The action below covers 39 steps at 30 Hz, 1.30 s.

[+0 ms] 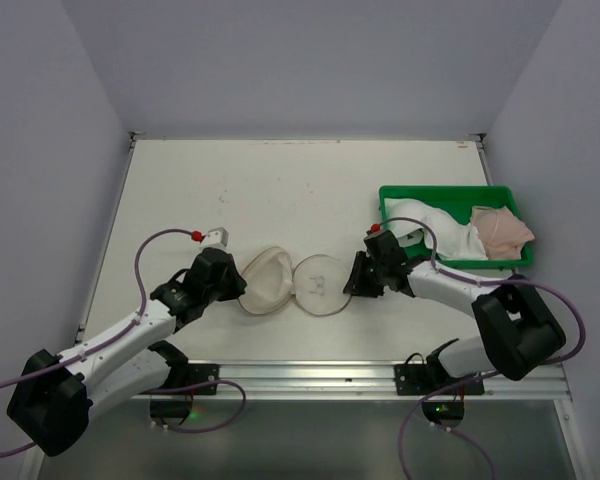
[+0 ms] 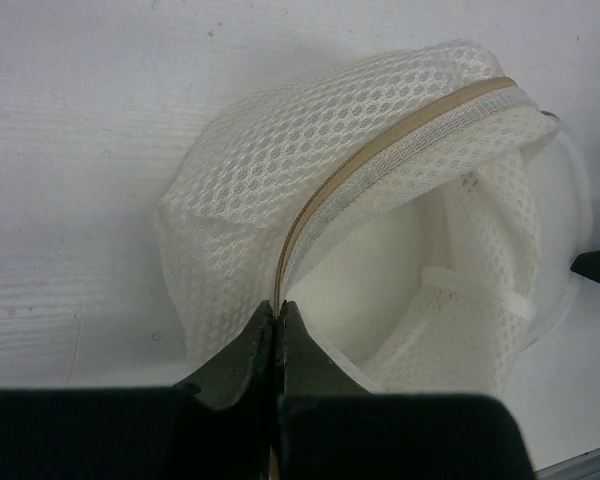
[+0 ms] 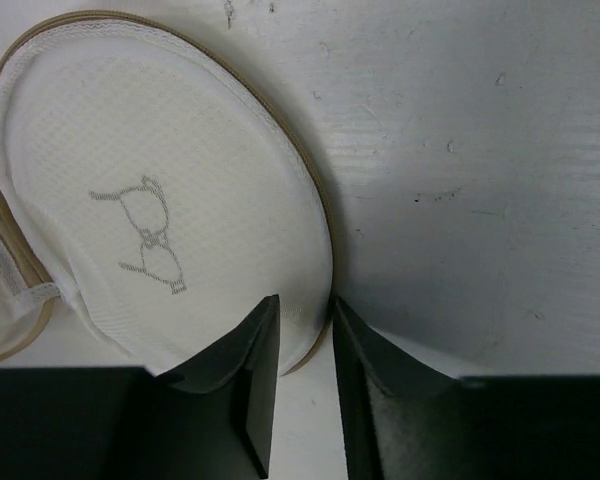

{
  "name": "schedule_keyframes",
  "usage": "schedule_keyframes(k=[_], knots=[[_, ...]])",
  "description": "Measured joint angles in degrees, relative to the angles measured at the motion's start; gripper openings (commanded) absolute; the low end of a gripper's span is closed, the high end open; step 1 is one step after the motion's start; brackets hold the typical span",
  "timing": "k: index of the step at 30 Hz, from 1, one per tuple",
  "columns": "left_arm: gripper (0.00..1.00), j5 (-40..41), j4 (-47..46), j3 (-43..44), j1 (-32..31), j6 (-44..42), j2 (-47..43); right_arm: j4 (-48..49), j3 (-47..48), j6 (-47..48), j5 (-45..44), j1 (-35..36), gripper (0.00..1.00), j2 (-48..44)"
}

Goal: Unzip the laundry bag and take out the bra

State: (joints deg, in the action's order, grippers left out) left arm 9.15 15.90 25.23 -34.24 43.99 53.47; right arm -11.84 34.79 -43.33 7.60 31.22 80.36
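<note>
At the middle of the pale bench (image 1: 280,190), the round white mesh laundry bag (image 1: 318,285) lies opened left to right between both arms. The left claw (image 2: 280,310) pinches its beige zip rim (image 2: 400,130). The right claw (image 3: 305,305), slightly spread, straddles the opposite edge. No bra can be made out.

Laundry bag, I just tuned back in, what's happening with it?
The laundry bag lies unzipped on the table, spread into two halves. The left end effector is shut on the beige zip rim of the mesh half. The right end effector sits at the edge of the flat half with the bra sketch, fingers slightly apart around its rim. Whether anything is still inside, I cannot tell. The green tray holds white and pink cloth.
</note>
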Motion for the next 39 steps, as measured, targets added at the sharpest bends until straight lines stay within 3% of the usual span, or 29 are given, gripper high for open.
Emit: schedule_keyframes(k=[1, 5, 13, 17, 26, 33, 39], knots=[[0.00, 0.00, -0.02, 0.00, 0.00, 0.00, 0.00, 0.26, 0.07, -0.15, 0.04, 0.00, 0.18, 0.35], [0.00, -0.04, -0.04, -0.11, 0.00, 0.00, -0.07, 1.20, 0.44, -0.59, -0.02, 0.00, 0.00, 1.70], [0.00, -0.20, -0.15, -0.72, 0.04, 0.04, -0.24, -0.22, 0.90, -0.48, -2.16, 0.33, 0.00, 1.09], [0.00, -0.59, -0.52, -0.72, 0.04, 0.37, -0.22, -7.04, 2.43, 1.07, -6.27, 0.66, 0.00, -3.82], [0.00, -1.40, -3.82, -0.39, 0.04, 0.35, 5.84, -19.69, 16.13, 4.48, -16.90, 5.64, 0.00, -12.55], [0.00, -2.40, -8.13, -0.31, 0.04, 0.37, 11.98, -29.11, 25.94, 5.90, -23.58, 12.61, 0.00, -11.21], [0.00, -4.90, -11.43, -0.44, 0.04, 0.90, 13.14, -30.80, 34.97, 6.82, -24.63, 20.37, 0.00, -6.21]])
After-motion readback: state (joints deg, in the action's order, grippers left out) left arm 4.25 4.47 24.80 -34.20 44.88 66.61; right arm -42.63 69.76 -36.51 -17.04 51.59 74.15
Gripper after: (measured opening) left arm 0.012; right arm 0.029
